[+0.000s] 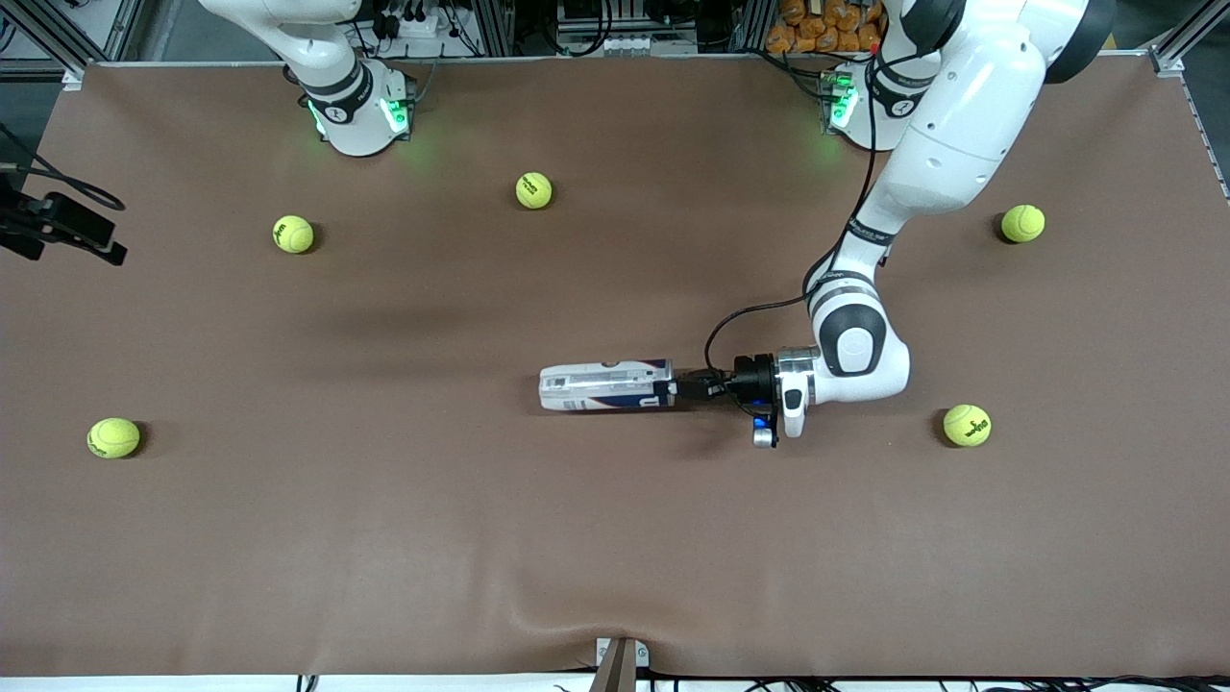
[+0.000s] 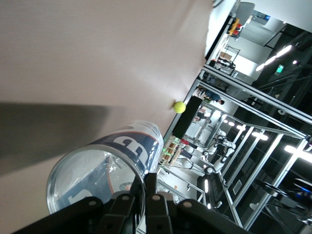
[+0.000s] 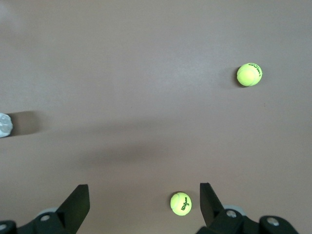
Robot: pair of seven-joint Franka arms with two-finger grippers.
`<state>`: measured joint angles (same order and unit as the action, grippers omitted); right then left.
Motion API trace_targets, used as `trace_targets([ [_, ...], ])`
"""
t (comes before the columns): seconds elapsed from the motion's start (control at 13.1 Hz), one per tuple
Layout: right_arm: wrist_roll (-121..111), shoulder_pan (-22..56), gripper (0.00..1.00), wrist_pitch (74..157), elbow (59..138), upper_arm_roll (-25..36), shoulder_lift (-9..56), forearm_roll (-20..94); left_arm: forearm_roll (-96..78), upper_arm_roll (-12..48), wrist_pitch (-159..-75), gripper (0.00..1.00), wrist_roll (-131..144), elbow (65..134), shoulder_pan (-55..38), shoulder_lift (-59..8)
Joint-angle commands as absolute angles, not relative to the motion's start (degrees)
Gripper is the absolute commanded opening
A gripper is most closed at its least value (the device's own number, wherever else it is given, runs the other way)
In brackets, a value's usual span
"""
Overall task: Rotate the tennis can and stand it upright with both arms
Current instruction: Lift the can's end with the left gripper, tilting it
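The tennis can point(image 1: 605, 386) lies level near the middle of the table, its clear end toward the right arm's end of the table. My left gripper point(image 1: 687, 387) is shut on the can's rim at the end toward the left arm. In the left wrist view the can point(image 2: 105, 165) fills the foreground, and the left gripper point(image 2: 145, 195) pinches its rim between the fingers. I cannot tell whether the can touches the cloth. My right gripper point(image 3: 144, 204) is open and empty, high over the brown cloth. In the front view the right arm's base point(image 1: 356, 106) and gripper show.
Several yellow-green tennis balls lie scattered on the brown cloth: point(image 1: 533, 189), point(image 1: 293, 234), point(image 1: 113, 437), point(image 1: 1022, 223), point(image 1: 967, 425). Two balls show under the right gripper point(image 3: 181, 203), point(image 3: 249, 74). My right gripper point(image 1: 58, 226) juts in at the right arm's end of the table.
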<state>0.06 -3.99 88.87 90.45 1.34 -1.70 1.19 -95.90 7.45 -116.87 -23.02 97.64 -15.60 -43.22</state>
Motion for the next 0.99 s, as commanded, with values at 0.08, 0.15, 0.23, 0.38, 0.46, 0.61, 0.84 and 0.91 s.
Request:
trace_targets([
  [0.08, -0.4, -5.1, 1.00, 85.1, 88.2, 0.5, -2.0, 2.3, -87.9, 7.2, -116.9, 0.00, -4.5, 93.0, -17.6, -38.2],
  [0.15, -0.5, -4.7, 1.00, 84.6, 88.2, 0.3, -2.1, 2.1, -86.1, 7.3, -117.2, 0.00, 0.2, 91.9, -17.8, -37.0],
  [0.23, -0.5, -4.6, 1.00, 84.6, 88.2, 0.2, -1.9, 2.1, -84.1, 7.1, -117.2, 0.00, 4.2, 91.6, -18.5, -36.0],
  [0.38, -0.4, -4.7, 1.00, 84.5, 88.3, 0.4, -1.9, 2.1, -77.3, 7.2, -117.2, 0.00, 11.1, 90.5, -18.9, -34.5],
  [0.46, -0.5, -4.7, 1.00, 83.9, 88.4, 0.4, -1.8, 2.2, -75.0, 7.2, -117.2, 0.00, 14.6, 89.3, -19.1, -34.3],
  [0.61, -0.5, -4.7, 1.00, 83.2, 88.4, 0.4, -1.8, 2.2, -67.6, 7.1, -117.2, 0.00, 22.9, 86.7, -20.5, -33.8],
  [0.84, -0.5, -4.7, 1.00, 83.2, 88.4, 0.4, -1.7, 2.2, -53.5, 7.3, -117.2, 0.00, 36.7, 82.0, -22.1, -33.8],
  [0.91, -0.5, -4.7, 1.00, 83.2, 88.4, 0.4, -1.7, 2.2, -49.5, 7.3, -117.2, 0.00, 40.0, 80.5, -23.0, -33.8],
])
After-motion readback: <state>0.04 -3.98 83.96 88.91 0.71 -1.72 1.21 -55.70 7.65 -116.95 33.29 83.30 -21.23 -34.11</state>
